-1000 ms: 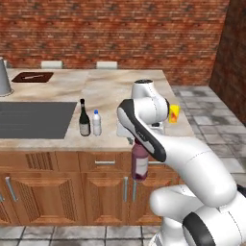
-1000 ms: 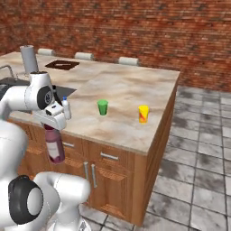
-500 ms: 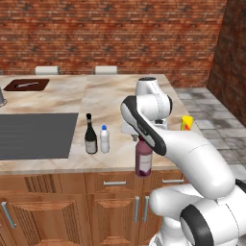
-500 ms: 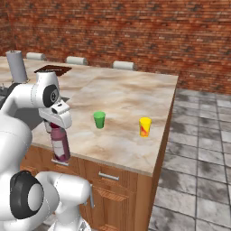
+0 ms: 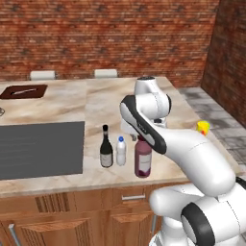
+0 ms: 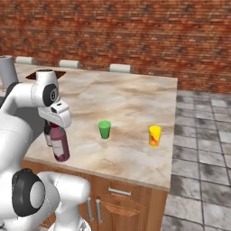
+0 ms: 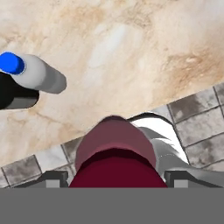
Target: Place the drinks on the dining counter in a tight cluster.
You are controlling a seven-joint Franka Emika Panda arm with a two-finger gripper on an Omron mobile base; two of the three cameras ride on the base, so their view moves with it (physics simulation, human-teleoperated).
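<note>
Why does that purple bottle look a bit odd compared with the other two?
The juice bottle is gripped at its cap in the robot's jaws, by the dining counter's front edge. The wine bottle and water bottle stand upright side by side. Nothing looks spilled or tipped.

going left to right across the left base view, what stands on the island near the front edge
sink → wine bottle → water bottle → juice bottle in the gripper → yellow cup
</note>
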